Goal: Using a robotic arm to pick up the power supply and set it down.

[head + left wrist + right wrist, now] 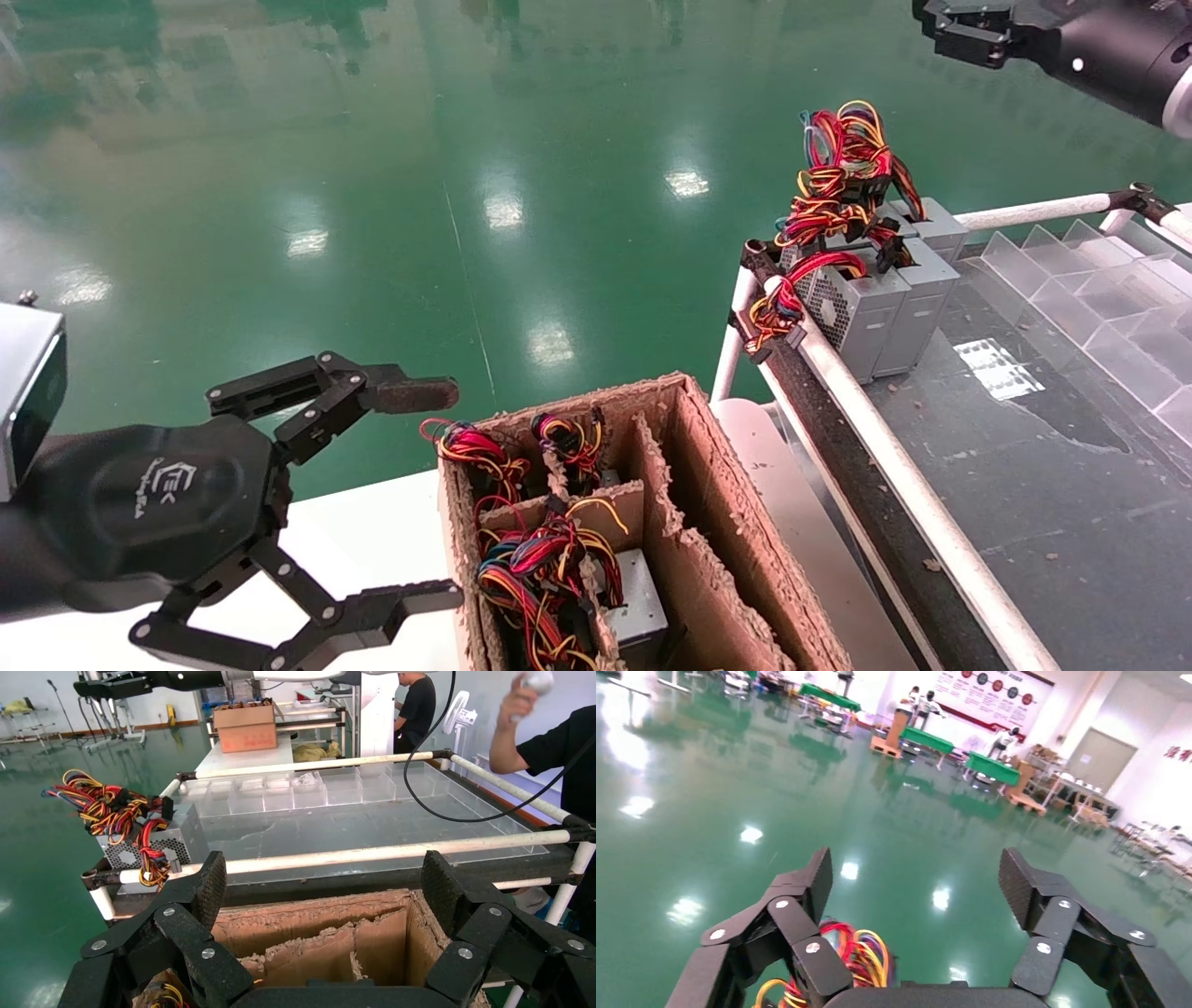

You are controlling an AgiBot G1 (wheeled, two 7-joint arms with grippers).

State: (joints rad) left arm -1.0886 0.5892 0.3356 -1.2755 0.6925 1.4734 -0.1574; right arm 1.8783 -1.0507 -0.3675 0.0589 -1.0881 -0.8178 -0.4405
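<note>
**Snag risk at the box: wires and dividers**

Your left gripper [424, 494] sits just beside the cardboard box [708, 522], on its outer side, fingers spread wide, holding nothing. Right gripper [964, 33] hangs high, well beyond the box, above the power supplies on the table [885, 298]; fingers spread too, empty.

The power supply [638, 601] you'd want is down in the box's near compartment, half buried under its own wire bundle [540, 559].

What can go wrong, my read:
- Fingers close on loose wires rather than the metal case; the unit then dangles or slips
- Wires from the neighbouring compartments look tangled together; a lift could drag a second bundle up
- Torn divider [577, 508] stands close to the case, so a finger could jam on cardboard going down

Room: compartment is tight, walls on every side, so go in from straight above. The right side of the box looks empty. The white rail [894, 466] runs just past the box; the table [372, 186] lies beyond it
</note>
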